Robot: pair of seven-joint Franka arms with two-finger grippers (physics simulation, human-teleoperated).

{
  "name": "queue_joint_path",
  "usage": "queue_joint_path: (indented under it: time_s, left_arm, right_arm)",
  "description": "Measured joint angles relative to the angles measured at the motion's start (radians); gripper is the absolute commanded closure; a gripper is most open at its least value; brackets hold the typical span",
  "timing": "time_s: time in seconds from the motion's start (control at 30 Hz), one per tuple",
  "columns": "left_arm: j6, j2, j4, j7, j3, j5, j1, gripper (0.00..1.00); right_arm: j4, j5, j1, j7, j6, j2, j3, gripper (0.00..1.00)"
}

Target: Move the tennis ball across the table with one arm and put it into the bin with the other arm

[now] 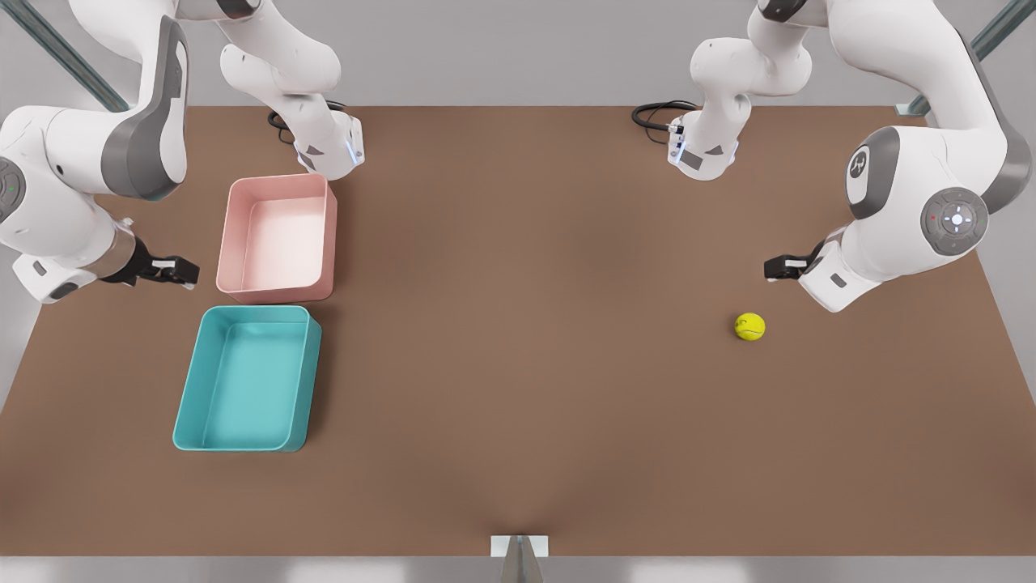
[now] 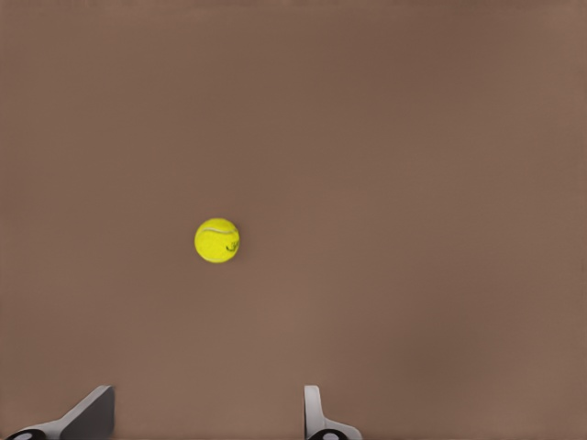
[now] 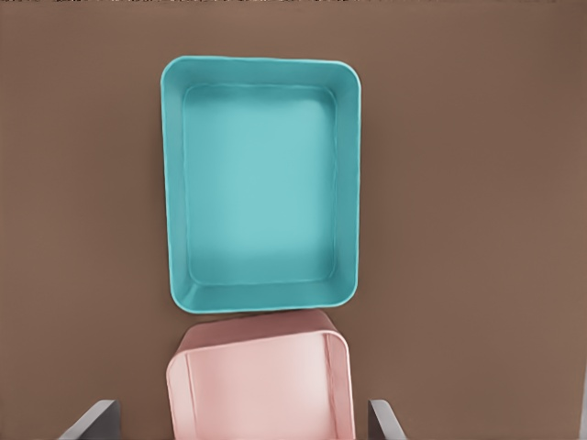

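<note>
Currently: reach not begun | tennis ball (image 1: 749,326) on counter (image 1: 518,364), far from teal bin (image 1: 188,413) | left claw (image 1: 775,268) released, near ball | right claw (image 1: 182,272) released, waiting beside pink tray (image 1: 235,227) | next: lower left claw over ball, clench

The left gripper (image 1: 779,268) hangs in the air at the front view's right, its arm bent at the elbow, and its two fingers (image 2: 316,412) stand wide apart with nothing between them. The right gripper (image 1: 180,272) (at the front view's left) hangs likewise, its fingers (image 3: 92,422) spread, nothing between.
</note>
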Motion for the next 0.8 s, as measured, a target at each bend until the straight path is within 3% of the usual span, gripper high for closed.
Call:
queue_joint_path:
  time_s: [0.07,0.1,0.13,0.17,0.2,0.37,0.57,0.8]
  left_arm:
    - [0.002,0.0,0.0,0.001,0.0,0.0,0.0,0.0]
    - [0.003,0.007,0.001,0.002,0.002,0.0,0.0,0.19]
    - [0.005,0.033,0.003,0.004,0.002,0.0,0.003,0.49]
    - [0.01,0.068,0.006,0.008,0.003,0.001,0.009,0.7]
    - [0.02,0.099,0.007,0.016,0.003,0.001,0.015,0.79]
    - [0.284,0.175,-0.192,0.162,0.005,0.013,0.073,0.79]
    - [0.535,0.317,-0.238,0.615,0.011,0.005,0.192,0.79]
    - [0.76,0.306,-0.456,1.202,0.011,0.029,0.252,0.79]
  right_arm:
    - [0.001,0.001,0.001,0.004,0.004,0.0,0.0,0.0]
    - [0.0,0.002,0.002,0.005,0.004,0.002,-0.001,0.0]
    - [0.0,0.005,0.003,0.007,0.004,0.013,-0.001,0.0]
    - [0.0,0.008,0.004,0.009,0.004,0.02,-0.001,0.0]
    - [0.0,0.011,0.005,0.01,0.005,0.026,-0.002,0.0]
    - [0.055,0.067,0.032,0.016,0.016,0.063,-0.024,0.0]
    - [0.071,0.128,0.024,0.019,0.019,0.08,-0.04,0.0]
    - [0.072,0.142,0.024,0.021,0.019,0.083,-0.04,0.0]
